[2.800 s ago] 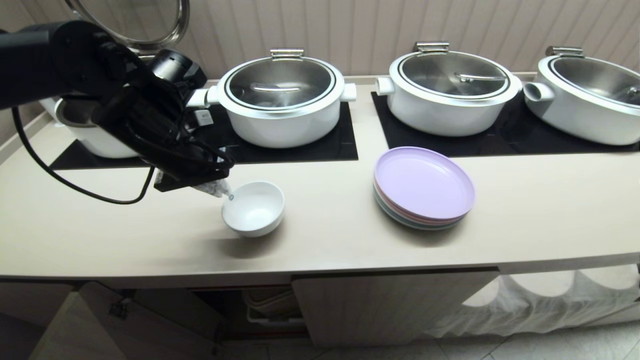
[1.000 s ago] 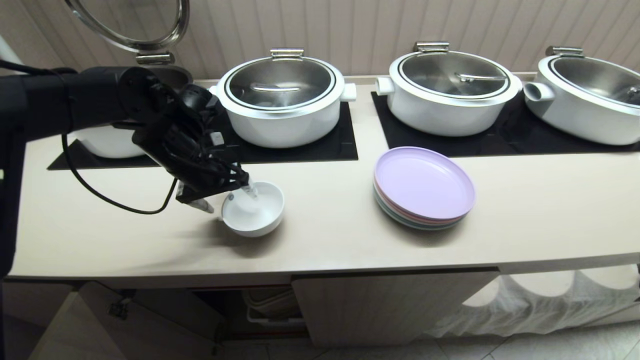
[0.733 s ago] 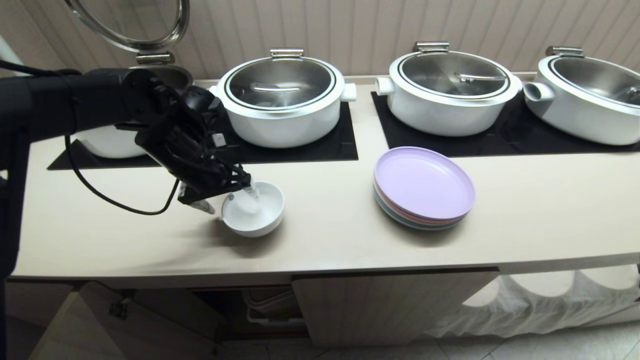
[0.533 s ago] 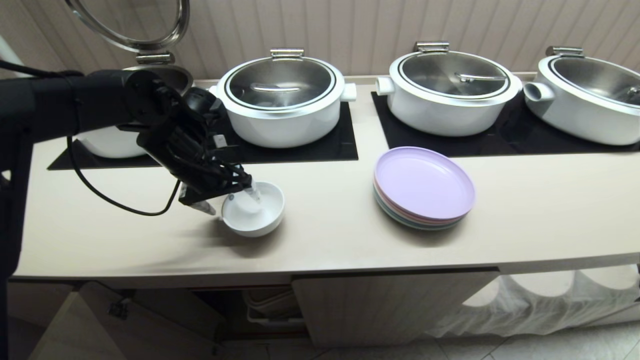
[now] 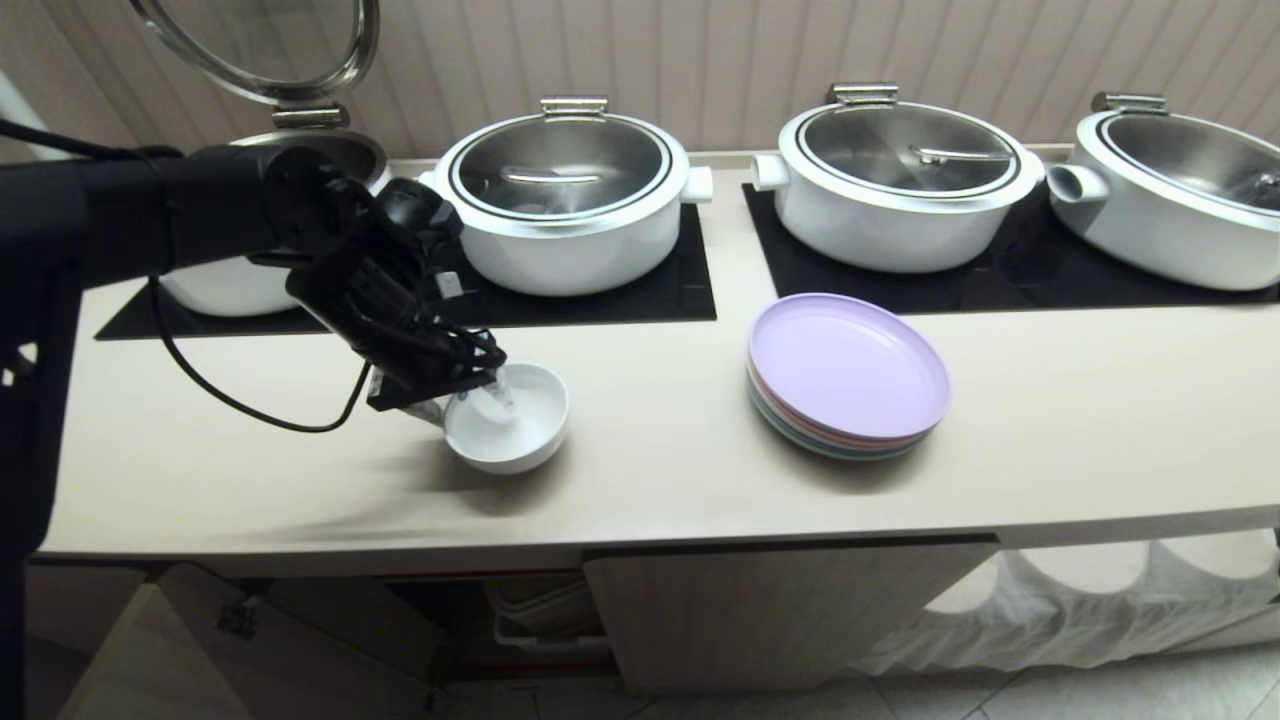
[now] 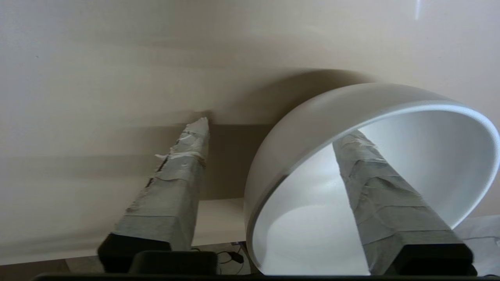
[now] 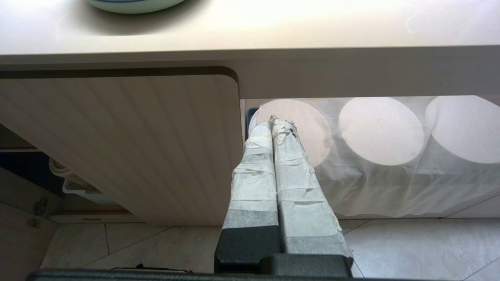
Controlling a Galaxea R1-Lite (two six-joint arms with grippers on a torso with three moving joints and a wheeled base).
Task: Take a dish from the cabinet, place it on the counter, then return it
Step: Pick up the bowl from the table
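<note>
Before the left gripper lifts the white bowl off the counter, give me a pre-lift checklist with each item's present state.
1. Left gripper straddles the bowl wall, one finger inside, one outside: ok.
2. Grip closed on the wall: not ok; the outer finger stands clear of the bowl in the left wrist view.
3. Bowl resting on the counter, away from its front edge: ok.
4. Stacked plates apart from the bowl, out of the lift path: ok.
5. Cabinet open for the return: ok; a storage bin shows inside below the counter.
6. Right gripper shut, parked low beside the cabinet door: ok.
</note>
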